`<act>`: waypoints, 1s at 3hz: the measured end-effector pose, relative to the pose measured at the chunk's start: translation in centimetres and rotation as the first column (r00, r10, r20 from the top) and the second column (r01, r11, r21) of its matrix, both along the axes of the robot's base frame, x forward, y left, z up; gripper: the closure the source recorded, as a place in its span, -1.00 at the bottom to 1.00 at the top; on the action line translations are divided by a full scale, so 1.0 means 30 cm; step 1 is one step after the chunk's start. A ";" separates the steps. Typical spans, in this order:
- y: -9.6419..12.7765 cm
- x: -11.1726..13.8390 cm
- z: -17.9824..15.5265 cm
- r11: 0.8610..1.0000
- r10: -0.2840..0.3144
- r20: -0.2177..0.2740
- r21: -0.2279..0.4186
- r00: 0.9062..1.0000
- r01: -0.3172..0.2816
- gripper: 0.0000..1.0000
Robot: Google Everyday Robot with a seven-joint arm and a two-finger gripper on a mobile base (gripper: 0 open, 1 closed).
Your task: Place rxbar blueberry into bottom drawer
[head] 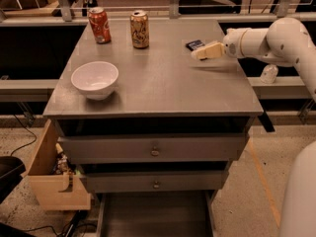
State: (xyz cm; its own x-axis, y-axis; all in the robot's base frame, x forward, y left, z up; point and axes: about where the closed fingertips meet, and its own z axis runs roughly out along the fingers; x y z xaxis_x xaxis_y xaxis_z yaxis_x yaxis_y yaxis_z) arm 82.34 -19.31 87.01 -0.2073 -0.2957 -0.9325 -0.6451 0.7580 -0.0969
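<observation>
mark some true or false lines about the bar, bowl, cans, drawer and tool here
1. The dark navy flat snack bar lies on the grey cabinet top. True.
2. The robot's tool hangs over the white bowl. False: it is near the top's right rear edge, beside the bar.
3. The wide grey bottom drawer is pulled open. True.
4. Three soda cans stand at the back. False: two, a red can and a gold can.

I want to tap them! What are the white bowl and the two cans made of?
White bowl: probably ceramic or hard plastic, smooth and glossy. Red can and gold can: likely thin metal, with shiny printed sides. The gripper is beside the rxbar blueberry, at right.
</observation>
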 end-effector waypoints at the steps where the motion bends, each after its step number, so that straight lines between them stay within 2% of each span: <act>1: -0.007 0.013 -0.007 1.000 0.001 -0.005 -0.015 1.000 -0.001 -1.00; 3: 0.005 0.072 -0.052 1.000 -0.011 -0.052 0.024 0.999 0.012 -1.00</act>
